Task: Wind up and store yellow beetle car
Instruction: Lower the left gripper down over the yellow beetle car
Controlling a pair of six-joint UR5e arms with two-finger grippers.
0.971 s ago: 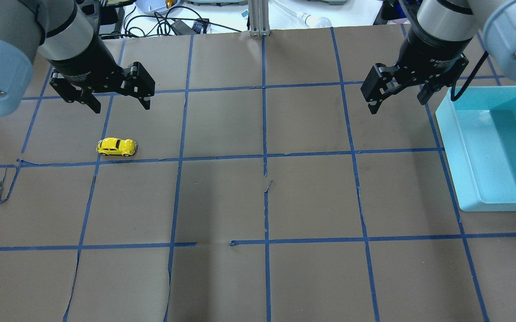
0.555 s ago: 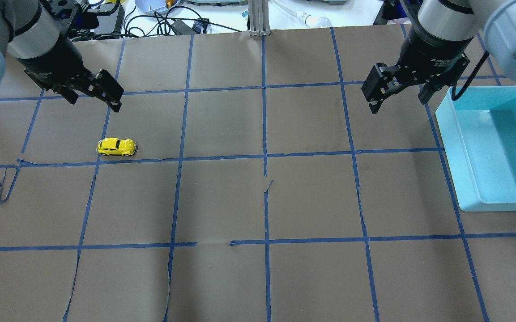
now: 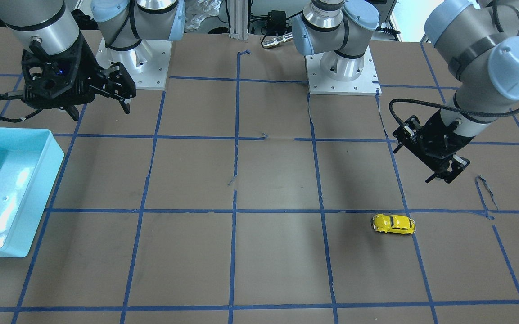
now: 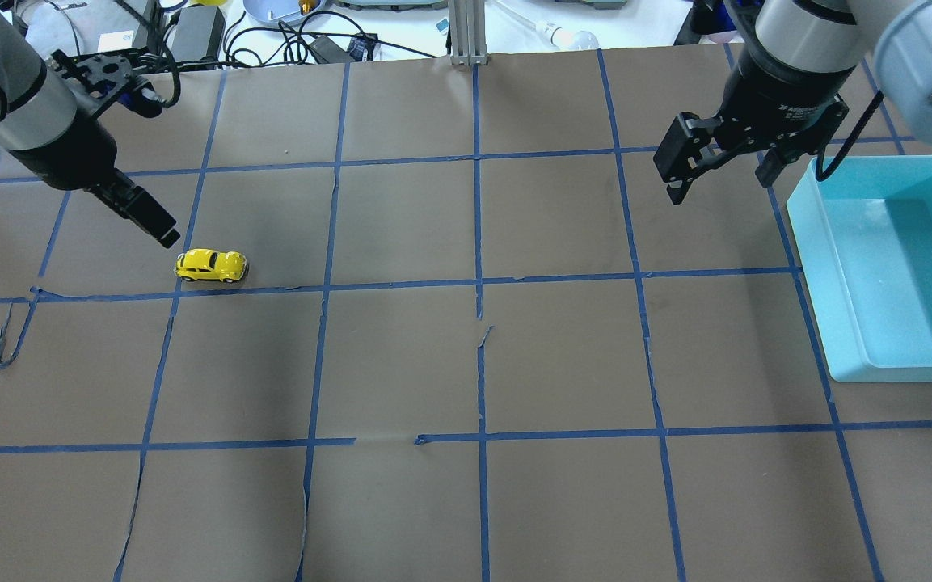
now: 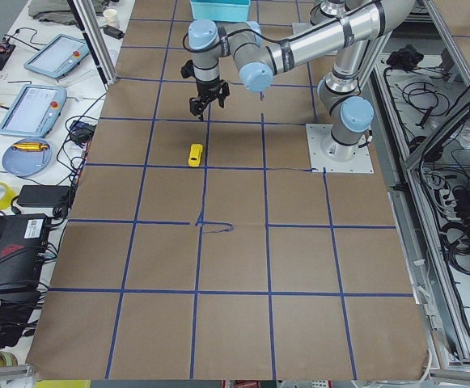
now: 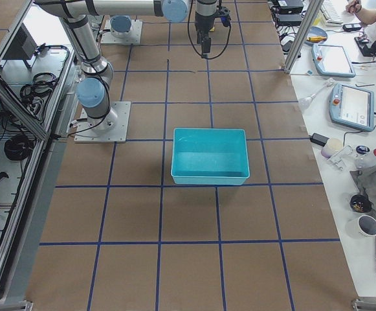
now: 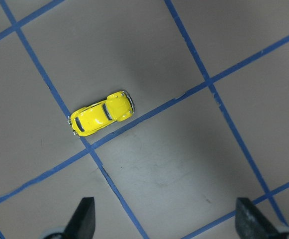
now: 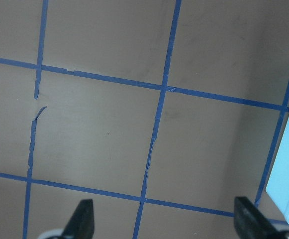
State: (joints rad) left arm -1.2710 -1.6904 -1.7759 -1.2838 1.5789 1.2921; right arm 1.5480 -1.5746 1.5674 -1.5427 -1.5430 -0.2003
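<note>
The yellow beetle car (image 4: 211,265) stands on its wheels on the brown table, beside a blue tape line; it also shows as the car (image 3: 393,224), the car (image 5: 195,154) and the car (image 7: 102,113). My left gripper (image 4: 165,236) hovers just beyond and left of it, seen edge-on. The left gripper (image 7: 166,224) is open and empty in the left wrist view, with the car ahead of its fingers. My right gripper (image 4: 720,184) hangs open and empty by the teal bin (image 4: 810,267). The right gripper (image 8: 164,224) looks down on bare table.
The teal bin (image 3: 43,189) sits empty at the table's right end, and its edge shows as the bin (image 8: 286,174). Blue tape lines grid the brown paper, with a loose curl of tape (image 4: 11,335) left of the car. Cables and devices lie beyond the far edge.
My left arm has swung left and turned, bringing its gripper down close to the car. The car and my right arm have not moved.
</note>
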